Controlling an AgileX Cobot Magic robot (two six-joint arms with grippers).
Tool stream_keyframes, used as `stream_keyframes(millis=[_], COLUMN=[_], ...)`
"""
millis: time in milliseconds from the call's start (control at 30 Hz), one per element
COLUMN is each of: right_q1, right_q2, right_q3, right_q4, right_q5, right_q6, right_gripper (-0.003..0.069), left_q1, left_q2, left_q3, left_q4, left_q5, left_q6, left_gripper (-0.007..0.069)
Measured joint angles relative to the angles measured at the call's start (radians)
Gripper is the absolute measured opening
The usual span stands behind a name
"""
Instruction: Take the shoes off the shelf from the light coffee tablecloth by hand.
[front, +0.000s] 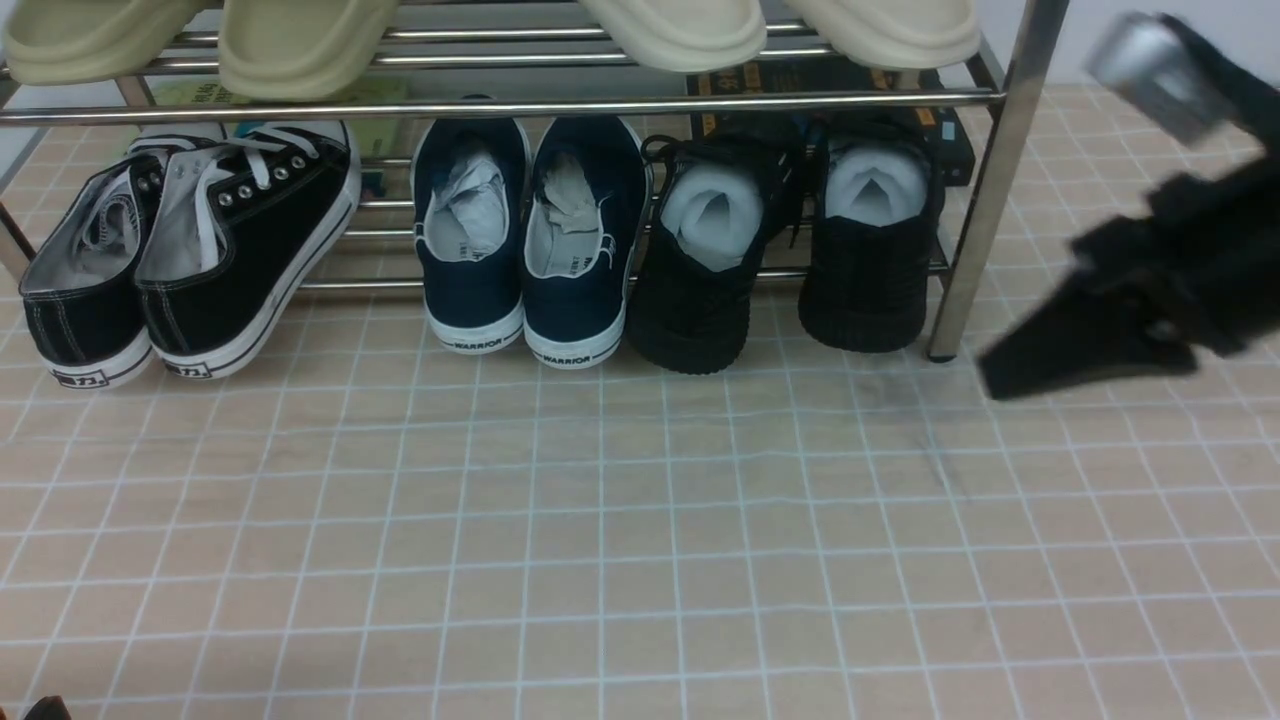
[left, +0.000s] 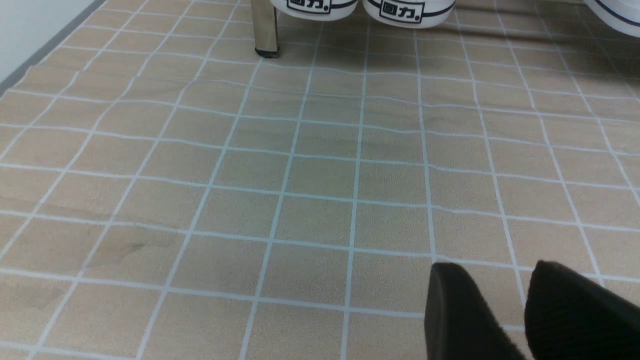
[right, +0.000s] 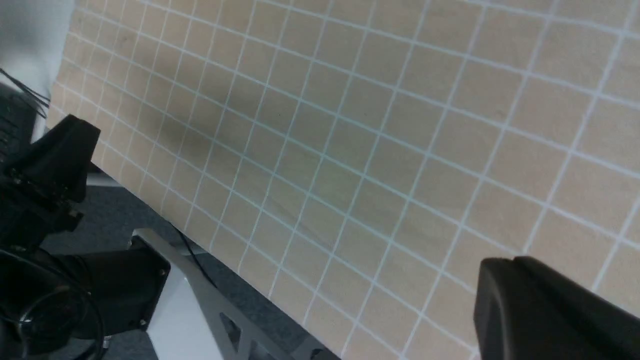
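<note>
The all-black knit shoes, left one (front: 700, 270) and right one (front: 868, 250), stand heel-out with white paper inside on the lowest tier of the chrome shelf (front: 500, 105), at its right end beside a leg (front: 985, 180). The light coffee tablecloth (front: 600, 520) lies under the shelf and in front of it. My right gripper (front: 992, 380) is blurred, shut and empty, and hangs low just right of that leg, apart from the shoes. In the right wrist view it (right: 500, 265) shows its fingers pressed together over the cloth. My left gripper (left: 492, 270) is open and empty above the cloth.
Navy WARRIOR sneakers (front: 525, 240) stand left of the black pair. Black canvas white-laced sneakers (front: 190, 260) stand at the far left, with their heels (left: 362, 7) and a shelf leg (left: 265, 30) in the left wrist view. Cream slippers (front: 300, 40) fill the upper tier. The cloth's edge (right: 210, 240) shows.
</note>
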Motion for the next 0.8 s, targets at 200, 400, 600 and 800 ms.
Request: stream_keyframes(millis=[200,400,600,800], right_q1=[0.18,0.299,0.352,0.355], right_q2=[0.173,0.387,0.518,0.663], right_q3=[-0.227,-0.47,-0.681,-0.868], right_q4=[-0.263,-0.491,-0.507,-0.546], right_q5=[0.016,0.059,0.06,0.039], right_q6=[0.205,0.442,0.485,0.597], right_gripper=[0.0001,0.0027,0.0112,0.0266], left_q1=[0.0,0.0,0.0,0.0], left_q2=[0.0,0.0,0.0,0.0], left_q3=[0.0,0.0,0.0,0.0], left_q4=[0.0,0.0,0.0,0.0], left_q5=[0.0,0.0,0.0,0.0], left_q6=[0.0,0.0,0.0,0.0], left_gripper=[0.024,0.024,0.024,0.024])
